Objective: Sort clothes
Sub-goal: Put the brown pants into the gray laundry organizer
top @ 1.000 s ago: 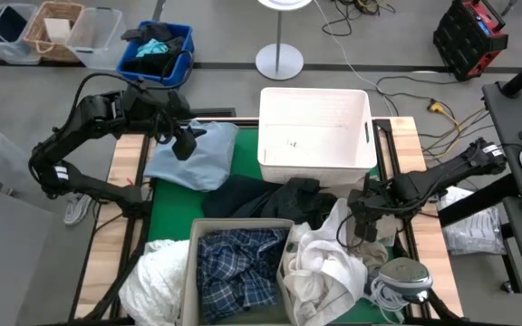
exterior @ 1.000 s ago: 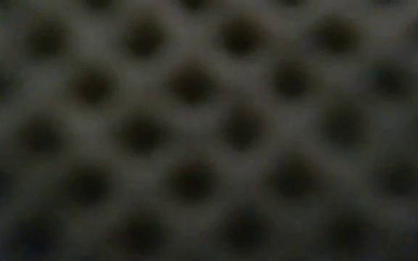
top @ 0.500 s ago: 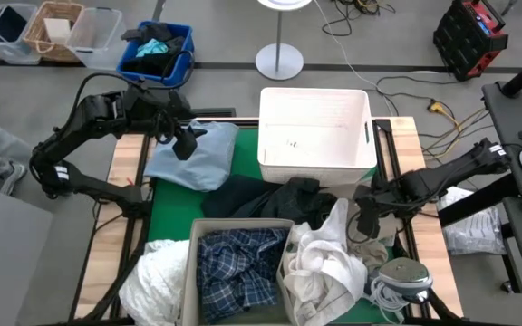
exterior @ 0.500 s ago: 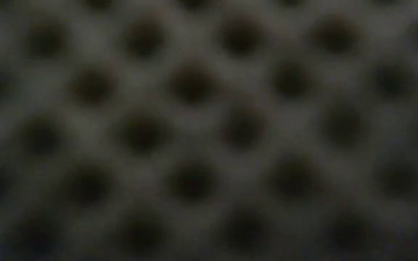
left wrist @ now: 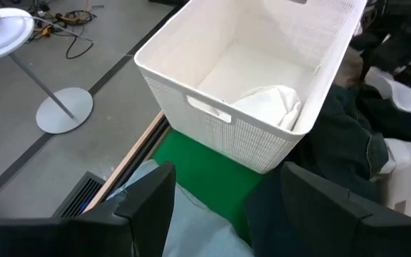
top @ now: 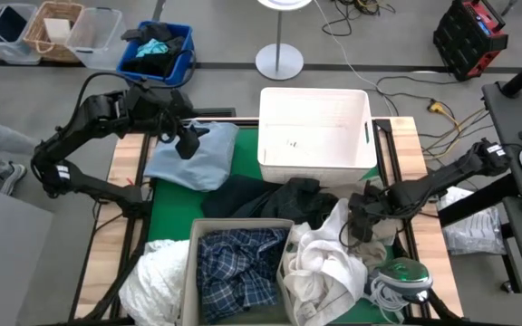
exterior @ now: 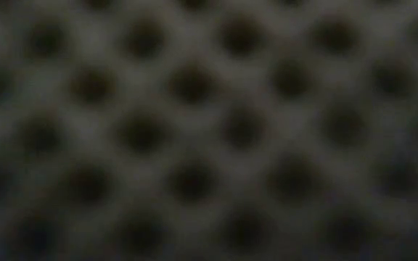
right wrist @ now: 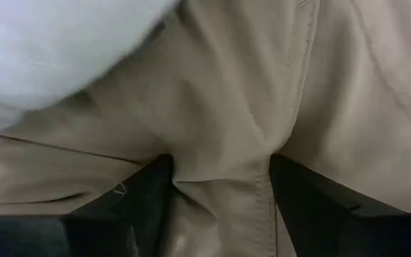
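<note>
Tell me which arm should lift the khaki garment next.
Right. The right gripper already straddles a fold of the khaki garment, fingers open around it. The left gripper hangs over the light blue shirt across the table.

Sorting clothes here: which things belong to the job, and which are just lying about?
Job: light blue shirt, blue plaid shirt, khaki piece between the right gripper fingers, white basket.

Lying about: small blue bin, lamp base, red toolbox.

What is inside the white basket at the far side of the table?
In the white basket, the left wrist view shows one crumpled white garment lying against the near wall; the rest of the floor is bare. What lies beneath that garment is covered.
</note>
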